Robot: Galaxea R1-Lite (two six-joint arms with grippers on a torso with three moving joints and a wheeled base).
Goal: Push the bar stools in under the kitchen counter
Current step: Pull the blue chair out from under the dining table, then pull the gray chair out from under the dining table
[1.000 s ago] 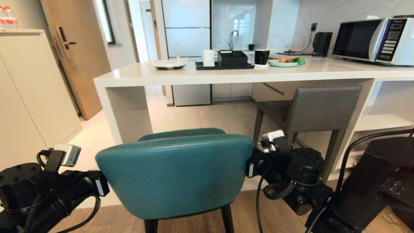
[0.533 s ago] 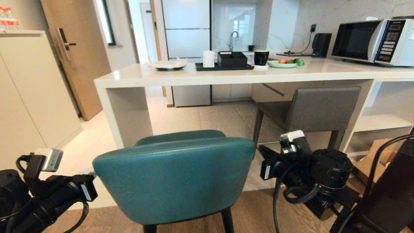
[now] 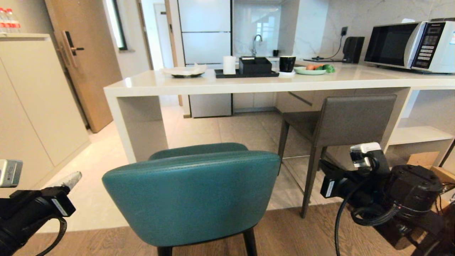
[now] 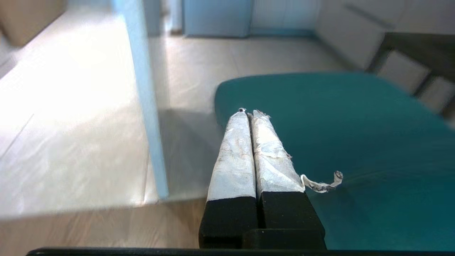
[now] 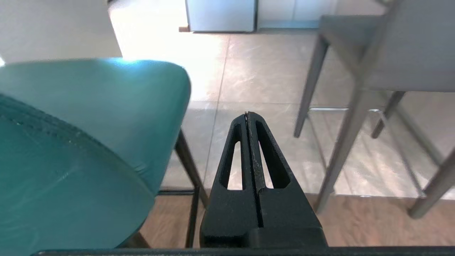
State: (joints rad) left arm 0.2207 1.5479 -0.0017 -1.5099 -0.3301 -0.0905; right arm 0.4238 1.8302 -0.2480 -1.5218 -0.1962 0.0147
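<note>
I see the teal stool point(image 3: 192, 195) at lower centre, short of the kitchen counter point(image 3: 249, 83); the grey stool point(image 3: 352, 119) sits tucked under it at right. My left gripper point(image 3: 73, 179) at lower left and right gripper point(image 5: 247, 115) at lower right are both closed, empty, clear of the stool.

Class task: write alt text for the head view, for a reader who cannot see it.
A teal stool stands in front of a white counter, with the left gripper and right gripper shut at either side, off it. A grey stool sits partly under the counter.
</note>
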